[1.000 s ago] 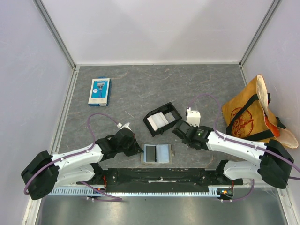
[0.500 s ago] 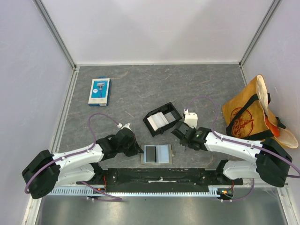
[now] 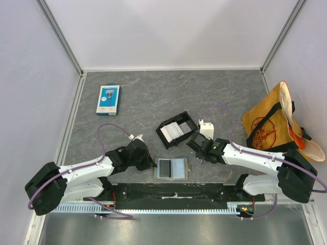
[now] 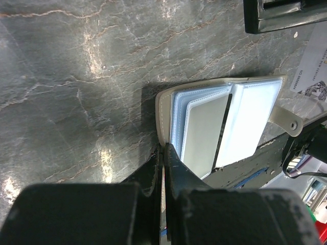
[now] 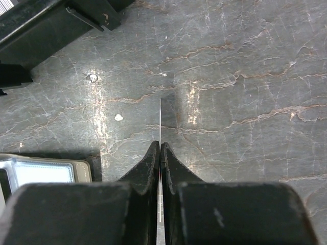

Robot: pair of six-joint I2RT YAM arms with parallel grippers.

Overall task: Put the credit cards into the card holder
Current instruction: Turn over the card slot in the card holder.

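**A:** What has been changed in the last second?

**B:** The right end effector (image 5: 160, 145) has been shifted slightly to its left, towards the card holder (image 3: 171, 167). The left end effector (image 4: 163, 149) has hardly been moved, and the holder has been left where it was.

**A:** What is held?

**B:** 1 credit card (image 5: 160, 115) is seen edge-on as a thin white line. It is pinched between the 2 nearly closed fingers of the right end effector and juts out ahead of them. The left end effector is fully closed, with its tip set against the holder's left edge. Whether the cover itself is nipped cannot be told.

**A:** Where is the holder placed?

**B:** It is laid open on the bench (image 3: 143, 97), directly ahead of the left end effector. It sits low to the left of the right one, apart from the held card. More credit cards (image 3: 172, 131) are kept in the black tray (image 3: 189, 122), beyond and left of the right end effector.

**A:** What is meant for the task?

**B:** A carry is judged to be under way. The card must be turned flat and lined up with a clear pocket while the holder is steadied.
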